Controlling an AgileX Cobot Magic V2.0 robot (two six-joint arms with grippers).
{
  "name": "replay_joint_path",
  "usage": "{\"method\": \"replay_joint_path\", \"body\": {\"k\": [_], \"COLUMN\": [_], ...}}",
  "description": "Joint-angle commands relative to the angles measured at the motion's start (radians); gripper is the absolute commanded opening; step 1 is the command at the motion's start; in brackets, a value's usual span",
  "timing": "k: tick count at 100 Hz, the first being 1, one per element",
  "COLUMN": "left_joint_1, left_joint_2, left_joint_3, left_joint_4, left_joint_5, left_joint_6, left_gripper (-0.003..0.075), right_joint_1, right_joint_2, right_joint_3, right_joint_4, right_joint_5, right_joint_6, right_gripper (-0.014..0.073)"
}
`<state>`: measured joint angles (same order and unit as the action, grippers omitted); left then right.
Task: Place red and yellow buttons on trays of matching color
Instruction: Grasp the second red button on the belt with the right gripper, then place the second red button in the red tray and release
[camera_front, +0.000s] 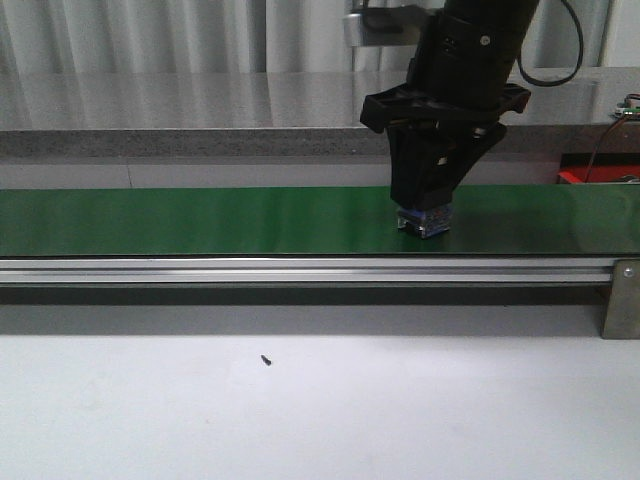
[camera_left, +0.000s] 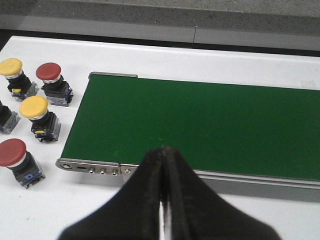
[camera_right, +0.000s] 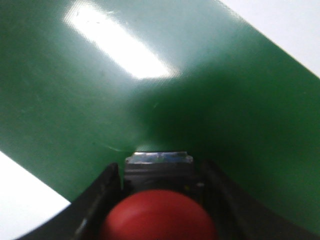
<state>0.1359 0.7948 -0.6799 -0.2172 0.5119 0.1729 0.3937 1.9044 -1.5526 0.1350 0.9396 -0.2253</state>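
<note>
1. Right gripper (camera_front: 424, 215) lowered onto green conveyor belt (camera_front: 200, 220), fingers clamped on red push button (camera_right: 159, 216) from both sides; clear base block (camera_front: 424, 224) resting on or just above the belt, contact not resolvable.
2. Left gripper (camera_left: 164, 200) clenched on nothing, hovering off the belt's end; spare red and yellow push buttons (camera_left: 34, 107) standing on white table (camera_left: 225, 62) beside that end.
3. Trays not visible in any view.
4. Step in hand, judged: pick or set-down of red button on belt. Keep grip square on the black body below the cap, move straight vertical, avoid dragging base across belt.
5. Orientation: long axis vertical, red mushroom cap up toward wrist camera, terminal block down. Upright, no visible tilt.
</note>
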Motion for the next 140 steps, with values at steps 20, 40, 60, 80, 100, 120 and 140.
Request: {"method": "replay_joint_path", "body": {"k": [20,40,60,80,100,120,140], "left_joint_1": [-0.006,-0.006,-0.006,-0.006,-0.006,-0.006,-0.006], "left_joint_2": [-0.002,-0.002,-0.002,-0.002,-0.002,-0.002,-0.002], "left_joint_3": [-0.029,-0.029,-0.029,-0.029,-0.029,-0.029,-0.029], "left_joint_4": [-0.016,-0.016,-0.016,-0.016,-0.016,-0.016,-0.016], "left_joint_5": [-0.059,-0.059,-0.059,-0.059,-0.059,-0.059,-0.059], "left_joint_6": [0.000,0.000,0.000,0.000,0.000,0.000,0.000], "left_gripper": [-0.0020,-0.0020,-0.0020,-0.0020,-0.0020,-0.0020,-0.0020], "right_joint_1": [-0.075,-0.286,-0.497,-0.597,-0.627,-0.627,-0.629], "right_joint_2": [-0.136,-0.146,-0.133,-0.035,0.116,0.242,0.306], "right_joint_3": [-0.094,-0.207,-0.255,-0.314,-0.441,-0.547,-0.556], "right_joint_4": [-0.002,-0.002,-0.002,-0.002,-0.002,0.001,-0.006], "right_joint_5": [0.062,0.097,0.015,-0.035,-0.018,-0.009,-0.040], "right_joint_6": [0.011,0.011,0.011,0.011,0.011,0.011,0.011], "right_gripper": [0.0174,0.0174,0.0174,0.0174,0.0174,0.0174,0.0174]}}
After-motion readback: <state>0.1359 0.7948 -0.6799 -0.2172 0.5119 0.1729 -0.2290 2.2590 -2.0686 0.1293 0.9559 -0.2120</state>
